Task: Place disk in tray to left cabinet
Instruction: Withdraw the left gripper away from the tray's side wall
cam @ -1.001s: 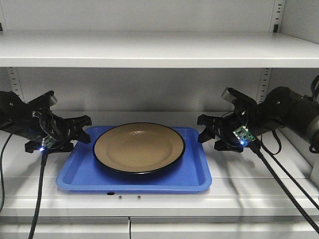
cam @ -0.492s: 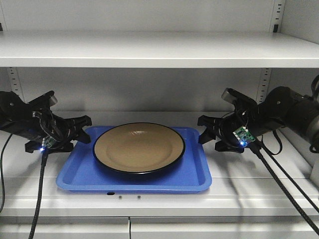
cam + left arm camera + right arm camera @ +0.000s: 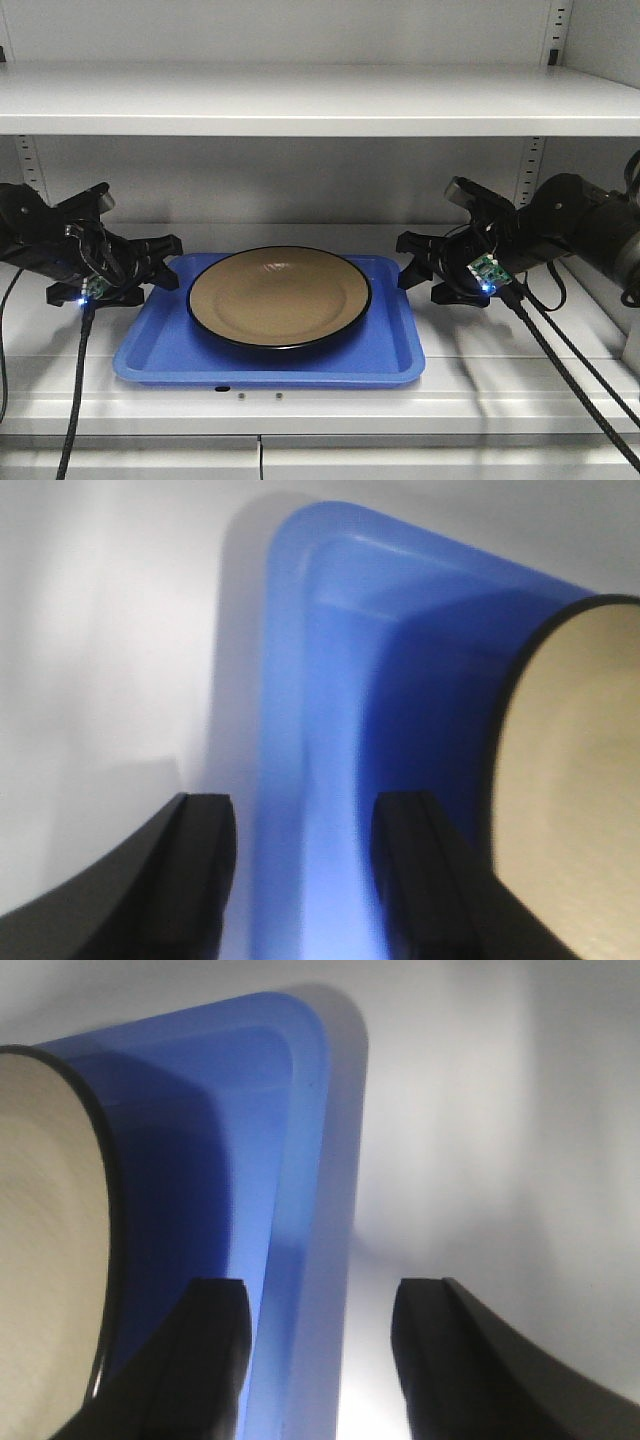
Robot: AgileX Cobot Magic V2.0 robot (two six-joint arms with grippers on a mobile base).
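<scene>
The tray carrying the disk rests centred on the left cabinet shelf, near its front edge. Left gripper and right gripper straddle the tray's side rims, fingers spread, gripping nothing. Placement appears complete; retraction remains.

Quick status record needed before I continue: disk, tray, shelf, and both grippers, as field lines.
disk: lying flat in the tray, roughly centred
tray: resting on the cabinet shelf
left gripper: open, jaws straddling the tray's left rim, not gripping it
right gripper: open, jaws straddling the tray's right rim, not gripping it
upper shelf: above the tray, nothing seen on its front edge
</scene>
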